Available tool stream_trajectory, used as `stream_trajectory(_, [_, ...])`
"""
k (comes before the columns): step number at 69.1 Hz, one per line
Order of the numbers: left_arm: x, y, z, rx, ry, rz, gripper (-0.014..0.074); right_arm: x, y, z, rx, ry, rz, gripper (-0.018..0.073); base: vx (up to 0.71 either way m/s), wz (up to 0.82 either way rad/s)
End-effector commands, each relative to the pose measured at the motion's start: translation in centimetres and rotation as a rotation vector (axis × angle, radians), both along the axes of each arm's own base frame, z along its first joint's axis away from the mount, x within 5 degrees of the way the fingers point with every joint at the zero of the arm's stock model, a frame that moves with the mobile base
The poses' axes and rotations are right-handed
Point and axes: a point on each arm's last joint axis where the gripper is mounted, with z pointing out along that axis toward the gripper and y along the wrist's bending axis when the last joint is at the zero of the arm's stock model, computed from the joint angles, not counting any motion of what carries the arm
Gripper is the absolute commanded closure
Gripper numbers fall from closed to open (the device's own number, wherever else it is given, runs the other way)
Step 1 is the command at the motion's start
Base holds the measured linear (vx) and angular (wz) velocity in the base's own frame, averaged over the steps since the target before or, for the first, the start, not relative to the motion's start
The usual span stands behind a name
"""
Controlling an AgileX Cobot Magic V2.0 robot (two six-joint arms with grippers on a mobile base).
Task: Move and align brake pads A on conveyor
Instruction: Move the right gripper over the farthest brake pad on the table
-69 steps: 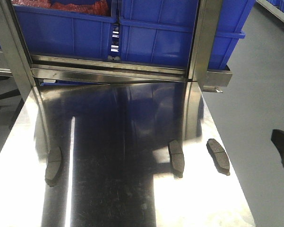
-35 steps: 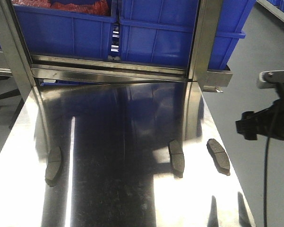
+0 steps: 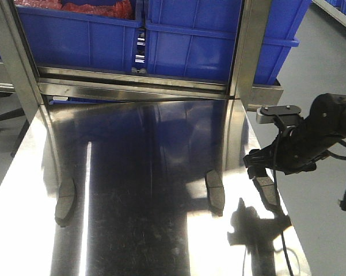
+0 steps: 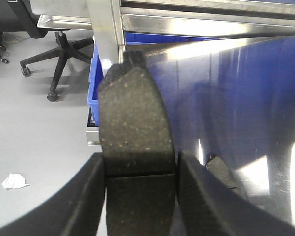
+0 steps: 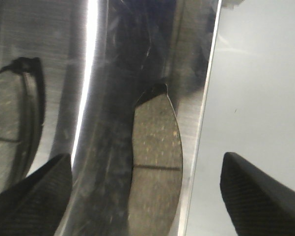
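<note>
Left claw (image 4: 140,162) clamped on the held pad (image 4: 135,123); fingers (image 4: 83,196) press its two long edges; gritty face and groove toward the wrist camera; pad is lifted, up near the left edge of the steel surface (image 3: 161,230).

Right claw (image 3: 259,168) apart, hanging over the right-edge pad (image 5: 156,152); in the right wrist view that pad lies flat between the two spread fingers (image 5: 34,196), with a clear gap on each side; it sits just beside the surface's right edge, long axis running along the edge, groove across the middle visible.

Middle pad (image 3: 215,192) rests on the surface near the right-edge pad, to its left, not touching it; left pad (image 3: 65,201) well apart, near the left edge; can't tell whether these two lie flat or stand on edge, as the mirror reflections confuse it.

Blue bins (image 3: 184,46) sit in the steel frame behind the surface; office chair (image 4: 64,46) on the grey floor off to the left.
</note>
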Motion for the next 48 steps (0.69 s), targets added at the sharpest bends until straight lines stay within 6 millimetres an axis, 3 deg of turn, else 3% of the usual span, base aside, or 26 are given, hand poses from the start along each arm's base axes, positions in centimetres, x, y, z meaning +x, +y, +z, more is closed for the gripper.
stream_trajectory(1, [0.2,0.0,1.8,0.001,-0.12,0.001,0.0482,1.1,0.1,1.5,0.01,-0.065,-0.005,-0.0024,0.0,0.0])
stream_trajectory(27, [0.2,0.0,1.8,0.001,-0.12,0.001,0.0482,1.7,0.2,-1.3,-0.001,0.025,-0.002,-0.0015,0.0,0.0])
stream_trajectory(48, [0.2,0.0,1.8,0.001,-0.119,0.001,0.0482,1.8,0.2,-1.7,-0.002,0.039,-0.002,0.006,0.0,0.0])
